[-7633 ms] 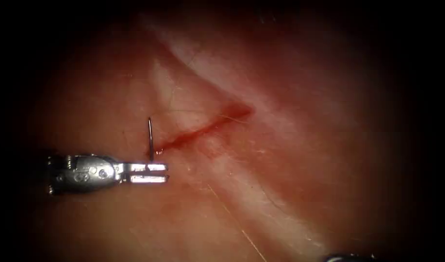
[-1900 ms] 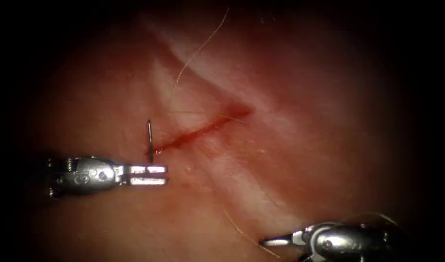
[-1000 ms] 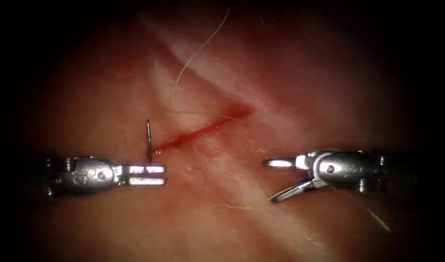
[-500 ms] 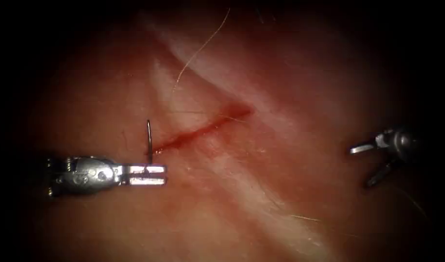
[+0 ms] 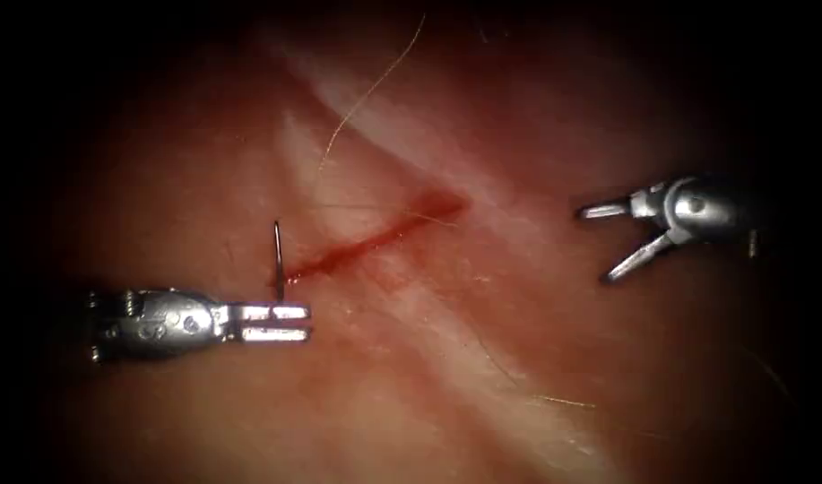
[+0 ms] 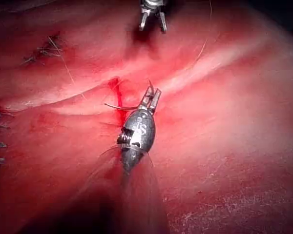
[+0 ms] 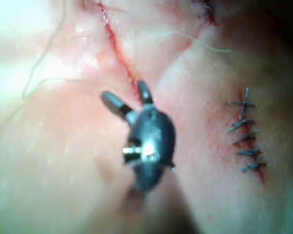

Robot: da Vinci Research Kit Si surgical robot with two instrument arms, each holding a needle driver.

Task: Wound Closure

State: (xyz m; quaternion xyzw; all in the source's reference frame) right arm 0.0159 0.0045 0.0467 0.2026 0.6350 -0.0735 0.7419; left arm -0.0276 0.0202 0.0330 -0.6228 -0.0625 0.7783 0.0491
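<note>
Two steel needle drivers over pale pink, glistening tissue [image 5: 482, 358] with its narrow red cut [image 5: 375, 237] running obliquely. Left arm's silver wristed tool [image 5: 289, 323] lay at the cut's left end, jaws pressed together on the thin dark curved needle [image 5: 277, 260], gripped near one end of its curve. Needle stood upright from those jaws, just beside the cut's left end; could not tell whether its tip sat in the tissue. In the left wrist view, same tool [image 6: 153, 100] pinching the needle [image 6: 121, 107], which arced sideways toward the cut. Right arm's silver tool [image 5: 599, 244] hung well apart, right of the cut, jaws spread wide and holding nothing; likewise splayed in the right wrist view [image 7: 128, 97]. Fine pale thread [image 5: 366, 94] trailed across the tissue above the cut. Dark finished stitches [image 7: 244, 136] seen beside the right tool.
</note>
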